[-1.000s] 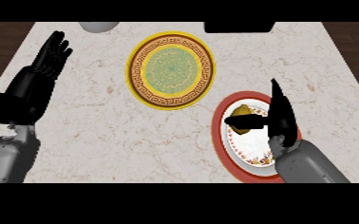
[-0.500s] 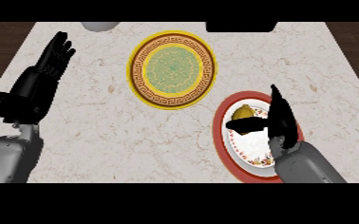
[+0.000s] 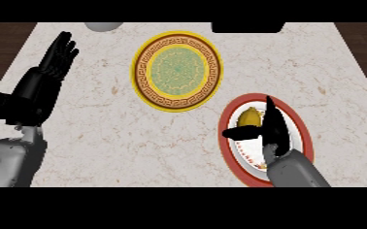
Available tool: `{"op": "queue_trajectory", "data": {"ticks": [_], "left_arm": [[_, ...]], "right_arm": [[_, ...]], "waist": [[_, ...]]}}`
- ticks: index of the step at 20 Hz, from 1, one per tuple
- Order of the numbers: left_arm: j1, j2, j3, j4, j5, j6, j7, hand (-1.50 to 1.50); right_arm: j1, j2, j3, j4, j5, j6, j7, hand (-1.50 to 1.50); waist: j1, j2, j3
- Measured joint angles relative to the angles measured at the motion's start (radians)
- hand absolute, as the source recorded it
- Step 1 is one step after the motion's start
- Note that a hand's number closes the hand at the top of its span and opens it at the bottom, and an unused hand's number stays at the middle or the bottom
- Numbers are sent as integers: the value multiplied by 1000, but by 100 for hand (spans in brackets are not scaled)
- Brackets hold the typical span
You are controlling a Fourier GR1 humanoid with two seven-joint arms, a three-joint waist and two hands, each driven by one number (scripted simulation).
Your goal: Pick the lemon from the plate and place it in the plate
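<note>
A yellow lemon (image 3: 249,117) lies on the red-rimmed white plate (image 3: 233,151) at the lower right. My right hand (image 3: 274,128) hovers over that plate, fingers straight and edge-on just right of the lemon, thumb stretched out below it. The fingers are not curled round the fruit. A yellow plate with a green centre and brown patterned ring (image 3: 176,71) sits up and to the left, nothing on it. My left hand (image 3: 44,82) rests open at the left edge, fingers up.
A grey round object (image 3: 104,26) shows at the counter's back edge, left of centre. A black block (image 3: 246,27) sits at the back edge, right of centre. Dark wood shows beyond the marble counter's corners.
My right hand has shifted slightly left over the red-rimmed plate, so more of the lemon shows beside its fingers. The left hand has barely moved.
</note>
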Motion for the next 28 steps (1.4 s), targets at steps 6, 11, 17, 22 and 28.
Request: {"op": "queue_trajectory", "data": {"ticks": [6,11,17,22,28], "left_arm": [[-19,-18,10,22,-18,-6,2,0],[13,-14,31,-15,-11,-34,5,0],[23,-31,29,-21,-33,-20,12,0],[39,-12,56,-21,-32,-16,15,0],[56,4,78,-22,-31,-14,19,0]], "right_arm": [[-23,45,-38,99,2,20,-24,-150],[-20,50,-63,139,96,-16,-81,150],[22,56,-44,152,304,-37,-60,150],[146,75,-2,123,486,-52,-49,150],[268,105,27,60,725,-34,-13,150]], "waist": [[2,-2,-3],[0,-9,-8],[-11,-20,-13],[-42,-50,-31],[-70,-54,-30]]}}
